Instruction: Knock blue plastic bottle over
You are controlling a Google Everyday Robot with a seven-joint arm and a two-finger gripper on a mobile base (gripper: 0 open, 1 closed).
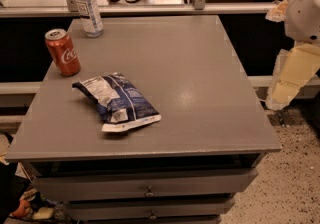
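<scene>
The blue plastic bottle (88, 6) stands upright at the far left corner of the grey table (200, 73). It is clear, with a white cap and a pale blue-white label. My gripper (278, 99) hangs at the end of the white arm off the table's right edge, pointing down, far from the bottle. It touches nothing on the table.
A red Coca-Cola can (62, 52) stands upright at the left edge, in front of the bottle. A dark blue and white snack bag (117, 100) lies flat at the front left. A rail and window frame run behind the table. Drawers sit below the top.
</scene>
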